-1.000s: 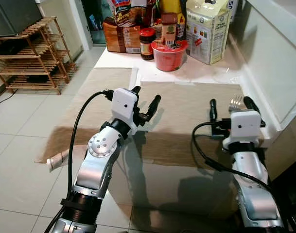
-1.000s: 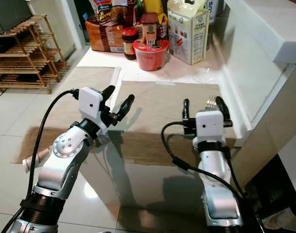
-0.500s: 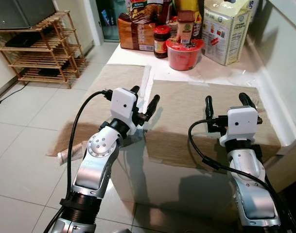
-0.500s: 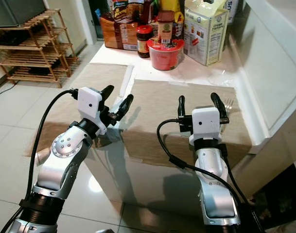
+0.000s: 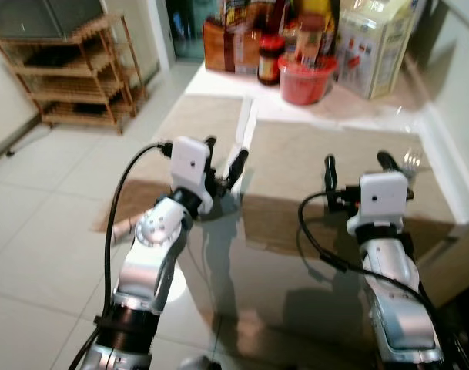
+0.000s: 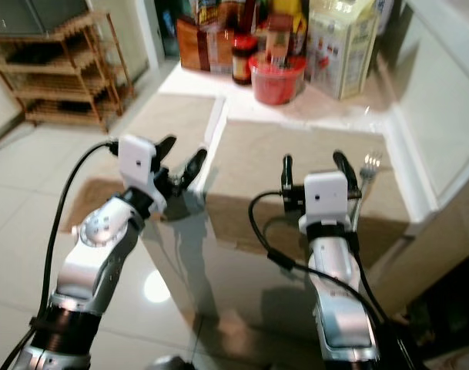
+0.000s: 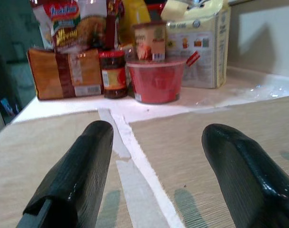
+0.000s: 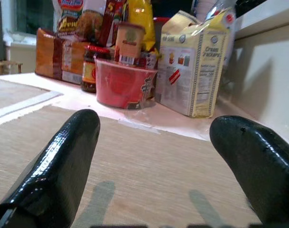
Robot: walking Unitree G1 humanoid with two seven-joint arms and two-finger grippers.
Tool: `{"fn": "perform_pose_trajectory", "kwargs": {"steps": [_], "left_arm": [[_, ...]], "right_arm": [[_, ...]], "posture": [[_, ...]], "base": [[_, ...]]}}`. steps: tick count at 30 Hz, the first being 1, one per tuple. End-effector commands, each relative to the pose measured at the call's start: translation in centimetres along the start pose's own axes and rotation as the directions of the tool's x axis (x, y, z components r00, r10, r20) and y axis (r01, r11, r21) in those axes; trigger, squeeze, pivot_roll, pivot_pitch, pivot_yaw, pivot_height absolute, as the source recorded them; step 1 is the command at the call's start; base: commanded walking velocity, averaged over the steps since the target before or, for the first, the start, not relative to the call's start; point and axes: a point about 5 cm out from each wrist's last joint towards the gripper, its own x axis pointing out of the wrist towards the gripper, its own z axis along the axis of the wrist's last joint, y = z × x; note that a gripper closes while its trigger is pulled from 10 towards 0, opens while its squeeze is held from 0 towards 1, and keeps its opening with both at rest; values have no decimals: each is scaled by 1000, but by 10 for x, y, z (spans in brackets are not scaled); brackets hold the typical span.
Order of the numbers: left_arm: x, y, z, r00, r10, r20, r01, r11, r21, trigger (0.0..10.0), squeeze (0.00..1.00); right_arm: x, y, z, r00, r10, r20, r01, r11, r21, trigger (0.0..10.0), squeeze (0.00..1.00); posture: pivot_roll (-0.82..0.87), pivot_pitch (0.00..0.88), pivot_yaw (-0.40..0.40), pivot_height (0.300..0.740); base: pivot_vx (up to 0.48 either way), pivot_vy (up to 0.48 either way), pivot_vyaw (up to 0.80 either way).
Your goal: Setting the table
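Two beige placemats lie side by side on the white table, a left placemat (image 5: 197,123) and a right placemat (image 5: 303,154). A silver fork (image 6: 369,164) rests at the right placemat's far right edge. My left gripper (image 5: 225,152) hovers open over the near end of the seam between the mats, with nothing between its fingers (image 7: 78,175). My right gripper (image 5: 357,162) hangs open over the near part of the right placemat, just left of the fork. Its fingers (image 8: 63,156) are also empty.
Groceries crowd the table's far end: a red bowl (image 5: 305,77), a dark jar (image 5: 269,65), a bread bag (image 5: 226,50) and a pale carton (image 5: 380,46). A white counter wall (image 5: 457,100) borders the right. A wooden rack (image 5: 72,77) stands on the tiled floor at left.
The whole picture has shifted and blurred, so the camera has moved. Both grippers hold the same open pose over the mats, and the fork now shows right of the right gripper.
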Motion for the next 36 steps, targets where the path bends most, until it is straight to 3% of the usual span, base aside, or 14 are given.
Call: {"fn": "perform_pose_trajectory", "kwargs": {"steps": [1, 30, 36], "left_arm": [[1, 0, 3, 1000, -3, 2, 3, 1000, 9, 10000, 0], [1, -1, 4, 1000, -16, 15, 16, 1000, 3, 10000, 0], [1, -3, 5, 1000, -22, 15, 22, 1000, 4, 10000, 0]], "right_arm": [[-1, -3, 0, 1000, -6, -11, 6, 1000, -4, 10000, 0], [-2, -6, -5, 999, -26, -41, 26, 1000, 10, 10000, 0], [-3, -13, -15, 989, -91, -121, 102, 990, 94, 10000, 0]], "posture": [[-4, 0, 79, 727], [-9, 0, 80, 727], [-10, 0, 80, 727]], "base": [[0, 0, 0], [-57, 0, 0], [0, 0, 0]]}}
